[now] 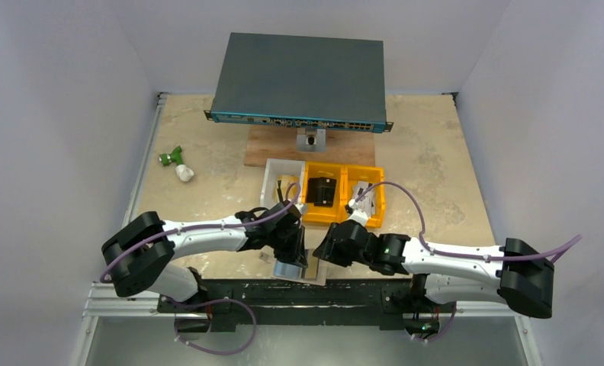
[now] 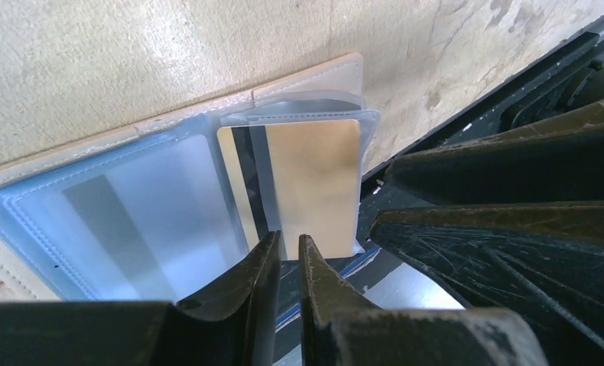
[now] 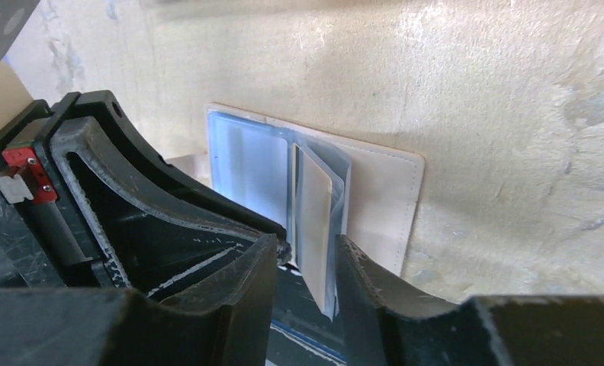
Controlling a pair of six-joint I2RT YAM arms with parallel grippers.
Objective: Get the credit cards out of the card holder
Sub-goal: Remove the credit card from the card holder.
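1. Left gripper: fingers almost together at the near edge of a clear plastic sleeve; whether they pinch it I cannot tell.
2. Right gripper: jaws apart, astride that raised sleeve.
3. One flat two-panel card holder, pale blue inside with a tan border, lies open at the near edge of the mottled beige table, its long axis left-right.
4. One gold card shows, its long axis running far-to-near.

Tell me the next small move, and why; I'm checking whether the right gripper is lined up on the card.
Probably close the right gripper on the card. Its open jaws straddle the raised sleeve holding that card, while the left gripper seems to pinch the card holder at its near edge, steadying it.
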